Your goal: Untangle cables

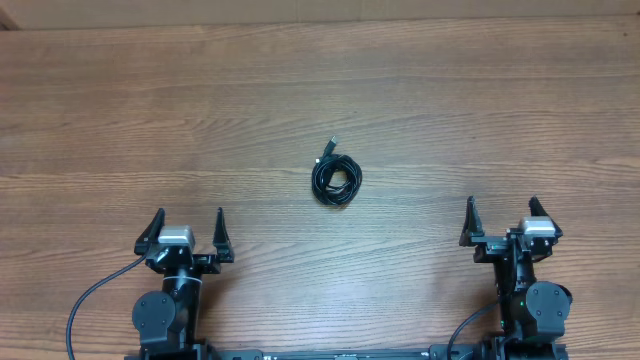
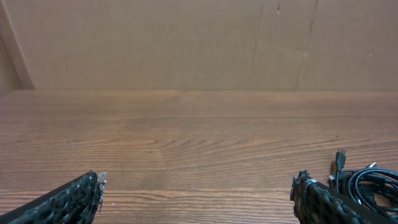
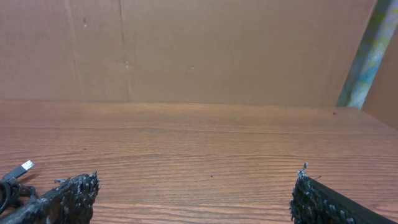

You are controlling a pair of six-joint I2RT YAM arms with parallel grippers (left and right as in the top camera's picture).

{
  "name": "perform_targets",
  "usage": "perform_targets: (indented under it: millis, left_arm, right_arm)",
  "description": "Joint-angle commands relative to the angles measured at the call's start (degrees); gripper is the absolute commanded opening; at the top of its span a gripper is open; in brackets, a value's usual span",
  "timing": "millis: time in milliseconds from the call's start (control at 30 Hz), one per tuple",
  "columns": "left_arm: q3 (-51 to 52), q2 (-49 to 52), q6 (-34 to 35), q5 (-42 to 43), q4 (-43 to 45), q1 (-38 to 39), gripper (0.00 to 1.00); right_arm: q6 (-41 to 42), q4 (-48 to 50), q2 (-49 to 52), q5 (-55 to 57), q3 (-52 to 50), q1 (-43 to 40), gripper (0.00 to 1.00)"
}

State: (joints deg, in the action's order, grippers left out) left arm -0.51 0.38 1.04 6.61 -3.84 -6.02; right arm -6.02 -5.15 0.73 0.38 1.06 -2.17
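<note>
Left pincer (image 1: 189, 217): wide open, nothing between its fingers; it is by the tabletop's near edge, toward the left corner, and points at the far edge. In its wrist view (image 2: 199, 183) only bare wood shows between the two dark fingertips.
Right pincer (image 1: 502, 206): also spread wide and holding nothing; it is by the near edge toward the right corner and points the same way. Its wrist view (image 3: 198, 177) shows bare wood between the tips.
Tabletop (image 1: 150, 100): brown wood grain running left to right.
Wall (image 2: 155, 43): brown cardboard standing along the far edge.
Arms: the left arm (image 1: 165, 310) and right arm (image 1: 535, 305) are black and stand well apart at the near edge.
Cables (image 1: 336, 180): thin black cords in one small coiled bundle lying about mid-tabletop. They are between the two pincers but farther out, and touch neither. They show at the lower right of the left wrist view (image 2: 373, 183) and the lower left of the right (image 3: 9, 186).
Plug (image 1: 333, 143): one free end sticking out of the bundle toward the far edge.
</note>
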Motion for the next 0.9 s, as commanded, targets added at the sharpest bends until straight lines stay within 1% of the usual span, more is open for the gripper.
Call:
perform_targets:
  millis: [0, 567, 600, 633, 700, 767, 800, 833, 867]
  left_arm:
    - [0.2, -0.1, -1.1, -0.4, -0.2, -0.2, 1.0]
    - [0.2, -0.1, -0.5, 0.2, 0.0, -0.2, 1.0]
    - [0.2, -0.1, 2.3, 2.5, 0.1, -0.1, 1.0]
    - [0.2, -0.1, 6.9, 5.7, 0.4, 0.0, 1.0]
    - [0.2, -0.1, 22.4, 16.9, 1.2, 0.2, 1.0]
    - [0.2, -0.1, 40.3, 28.9, 2.3, 0.2, 0.99]
    - [0.2, -0.1, 48.8, 33.1, 2.6, 0.2, 1.0]
    - [0.2, -0.1, 56.3, 35.4, 2.6, 0.2, 0.99]
    - [0.2, -0.1, 62.1, 36.0, 2.5, 0.2, 1.0]
  right_arm:
    - [-0.1, 0.4, -0.5, 0.1, -0.6, 0.0, 1.0]
    - [-0.1, 0.4, -0.5, 0.1, -0.6, 0.0, 1.0]
    - [-0.1, 0.4, -0.5, 0.1, -0.6, 0.0, 1.0]
    - [-0.1, 0.4, -0.5, 0.1, -0.6, 0.0, 1.0]
    - [-0.1, 0.4, -0.5, 0.1, -0.6, 0.0, 1.0]
    - [-0.1, 0.4, -0.5, 0.1, -0.6, 0.0, 1.0]
    - [-0.1, 0.4, -0.5, 0.1, -0.6, 0.0, 1.0]
    - [-0.1, 0.4, -0.5, 0.1, -0.6, 0.0, 1.0]
    - [-0.1, 0.4, -0.5, 0.1, -0.6, 0.0, 1.0]
